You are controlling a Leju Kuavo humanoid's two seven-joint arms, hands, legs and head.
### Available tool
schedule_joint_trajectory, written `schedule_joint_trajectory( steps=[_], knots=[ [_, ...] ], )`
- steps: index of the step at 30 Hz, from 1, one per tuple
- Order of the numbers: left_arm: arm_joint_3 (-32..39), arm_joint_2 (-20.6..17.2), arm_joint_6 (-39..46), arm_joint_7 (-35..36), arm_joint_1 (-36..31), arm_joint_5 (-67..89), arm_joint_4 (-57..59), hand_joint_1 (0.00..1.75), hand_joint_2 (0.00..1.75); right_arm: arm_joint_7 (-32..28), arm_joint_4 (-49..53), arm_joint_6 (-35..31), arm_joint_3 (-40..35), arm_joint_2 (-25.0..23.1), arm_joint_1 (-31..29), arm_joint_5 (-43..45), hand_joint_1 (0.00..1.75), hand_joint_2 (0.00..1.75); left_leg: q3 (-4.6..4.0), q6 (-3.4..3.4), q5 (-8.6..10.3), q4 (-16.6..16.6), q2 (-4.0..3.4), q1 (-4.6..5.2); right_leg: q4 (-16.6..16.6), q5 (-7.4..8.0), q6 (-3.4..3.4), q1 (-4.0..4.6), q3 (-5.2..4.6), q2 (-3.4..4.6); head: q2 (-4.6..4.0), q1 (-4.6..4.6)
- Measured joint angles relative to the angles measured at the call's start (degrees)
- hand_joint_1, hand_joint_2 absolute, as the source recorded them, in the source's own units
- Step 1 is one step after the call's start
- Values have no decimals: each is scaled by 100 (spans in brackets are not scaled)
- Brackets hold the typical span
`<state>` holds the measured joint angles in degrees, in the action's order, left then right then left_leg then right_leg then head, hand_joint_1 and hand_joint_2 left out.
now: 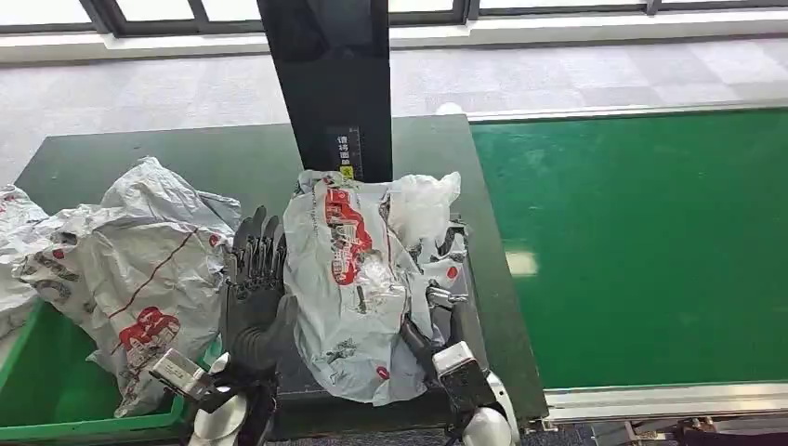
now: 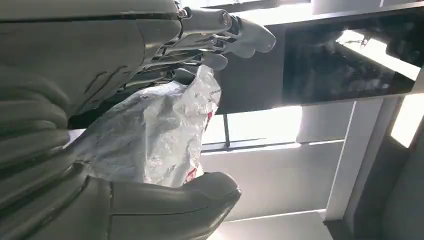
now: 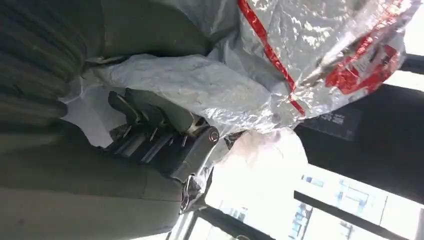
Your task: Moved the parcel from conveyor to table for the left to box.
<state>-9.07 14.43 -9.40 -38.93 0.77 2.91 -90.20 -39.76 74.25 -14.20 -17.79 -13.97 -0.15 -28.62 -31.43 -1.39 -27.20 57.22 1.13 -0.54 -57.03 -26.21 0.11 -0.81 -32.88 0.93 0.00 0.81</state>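
Parcel [image 1: 358, 288] is held up off the dark table [image 1: 242, 158], a crumpled grey bag with red print, between our two hands and just below the black post [image 1: 325, 84]. Left hand [image 1: 256, 279] presses flat against its left side, fingers straight and apart, holding nothing. Right hand [image 1: 437, 321] is partly buried under the bag's right edge; we see its fingers [image 3: 150, 132] tucked into the film, gripping it.

Risks, as we judge them: slick loose film could slide out of a two-sided squeeze; the slack could snag on the post; the parcel could drop short of the green box [image 1: 56, 390], already crowded by other bags [image 1: 139, 269].

Writing: the post's small label and the red print are too small to read.
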Motion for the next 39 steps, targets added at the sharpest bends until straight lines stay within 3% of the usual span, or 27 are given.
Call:
schedule_joint_trajectory(
  steps=[9,10,11,17,22,39],
  knots=[
    [2,13,142,0,1,-33,26,0,175,271,-510,-475,2,-13,-36,-451,175,175,0,0,0,0,0,0,-1,0,0,1,-2,0,0,0],
    [2,13,153,0,1,-48,26,0,175,280,-531,-482,2,-13,-37,-453,42,175,0,0,0,0,0,0,-1,0,0,1,-2,0,0,0],
    [2,13,155,0,1,-61,26,0,175,289,-545,-490,2,-13,-38,-455,0,175,0,0,0,0,0,0,-1,0,0,1,-2,0,0,2],
    [2,13,240,0,15,-216,26,0,175,719,-647,-664,96,-11,-26,-622,0,175,-1,0,0,0,-1,0,0,0,0,0,-4,0,0,0],
    [17,31,341,0,39,-319,-28,0,175,662,-728,-67,186,-13,-15,-399,0,175,-1,0,0,0,-2,0,0,0,0,1,-3,1,0,0],
    [227,74,217,0,164,-444,-365,0,175,407,-809,645,190,-13,-16,-6,0,175,-2,0,0,0,-1,0,0,0,0,1,-4,1,0,0]
  ],
)
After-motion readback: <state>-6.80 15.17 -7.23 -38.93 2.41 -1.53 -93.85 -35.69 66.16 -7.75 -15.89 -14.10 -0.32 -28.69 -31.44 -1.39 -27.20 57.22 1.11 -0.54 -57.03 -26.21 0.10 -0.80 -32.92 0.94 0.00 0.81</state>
